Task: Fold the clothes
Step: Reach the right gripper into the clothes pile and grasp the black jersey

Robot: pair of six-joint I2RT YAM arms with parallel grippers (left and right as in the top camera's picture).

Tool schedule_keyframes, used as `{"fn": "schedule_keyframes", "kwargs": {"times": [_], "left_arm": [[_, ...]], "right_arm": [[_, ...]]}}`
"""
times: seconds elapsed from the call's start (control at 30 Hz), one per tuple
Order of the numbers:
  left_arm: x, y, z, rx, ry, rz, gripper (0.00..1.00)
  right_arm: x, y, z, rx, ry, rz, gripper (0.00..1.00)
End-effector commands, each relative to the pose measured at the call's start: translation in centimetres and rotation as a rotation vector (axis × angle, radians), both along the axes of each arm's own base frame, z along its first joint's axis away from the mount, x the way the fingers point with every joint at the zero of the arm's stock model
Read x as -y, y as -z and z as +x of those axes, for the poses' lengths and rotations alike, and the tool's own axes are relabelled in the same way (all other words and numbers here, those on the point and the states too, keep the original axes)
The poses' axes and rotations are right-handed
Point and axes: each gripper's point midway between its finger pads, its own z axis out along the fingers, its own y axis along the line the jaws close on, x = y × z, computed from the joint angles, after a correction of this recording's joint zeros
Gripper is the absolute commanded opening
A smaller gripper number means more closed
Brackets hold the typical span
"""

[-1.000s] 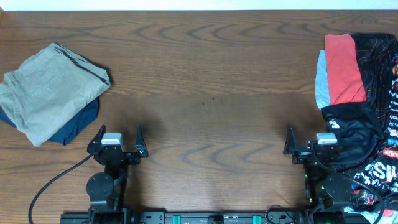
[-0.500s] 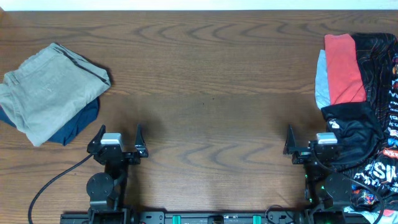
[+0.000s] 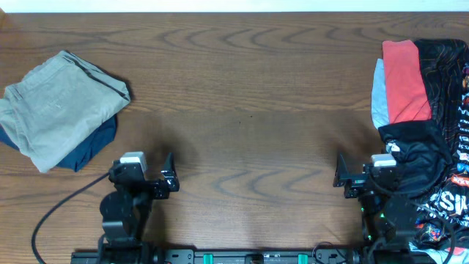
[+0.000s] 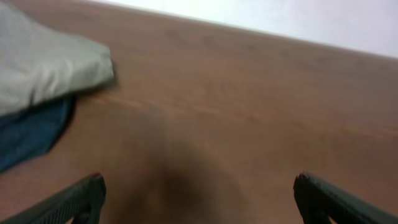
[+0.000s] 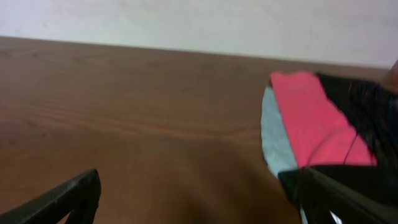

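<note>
Two grippers stand at the near edge of the table (image 3: pixel 249 95), both over bare wood. The left gripper (image 3: pixel 143 163) has its fingers spread wide with nothing between them; its wrist view shows only brown tabletop in the gap. A black cable (image 3: pixel 55 216) loops from its arm across the near-left wood. The right gripper (image 3: pixel 364 167) is likewise parted and empty, fingers set wide over bare wood. Its outer finger sits against the dark edge of the clothes; whether it touches the cloth cannot be told.

Clothes to be folded lie in a loose heap at the right edge, unfolded. The black jersey (image 3: pixel 440 147) with orange lines and white lettering runs from the near-right corner, beside the right arm, up toward the far side, part of it passing out of view. On its far-left portion lies the red shirt (image 3: pixel 405 81). The light-blue shirt (image 3: pixel 378 95) shows as a narrow strip just left of the red one, partly beneath it.

On the left side, well apart from that heap and beyond the left gripper, a folded beige garment (image 3: pixel 58 106) rests on a dark blue garment (image 3: pixel 91 147), which shows along its near edge.

Beyond the far edge, a white strip (image 3: pixel 220 5) is visible.
</note>
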Motion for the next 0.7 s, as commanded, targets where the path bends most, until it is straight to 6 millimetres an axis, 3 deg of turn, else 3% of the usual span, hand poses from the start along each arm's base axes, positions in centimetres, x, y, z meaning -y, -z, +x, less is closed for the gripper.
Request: {"fn": "schedule_keyframes", "kwargs": {"times": [0.0, 0.3, 0.43, 0.57, 0.67], "left_arm": [[0.4, -2.9, 0.2, -0.038, 0.015, -0.026, 0.98], [1.8, -5.2, -0.3, -0.333, 0.085, -0.076, 0.98], [1.8, -5.2, -0.7, -0.455, 0.081, -0.084, 0.98], [1.8, -4.5, -0.6, -0.505, 0.079, -0.087, 0.98], [1.8, -4.2, -0.6, -0.521, 0.078, -0.088, 0.98]], "right_arm": [[0.5, -2.1, 0.0, -0.022, 0.045, 0.064, 0.99], [0.5, -1.0, 0.4, -0.368, 0.064, 0.064, 0.99], [0.4, -0.1, 0.6, -0.563, 0.068, 0.053, 0.99], [-1.0, 0.2, 1.7, -0.64, 0.0, 0.092, 0.99], [0.0, 1.7, 1.9, -0.699, 0.077, 0.096, 0.99]]}}
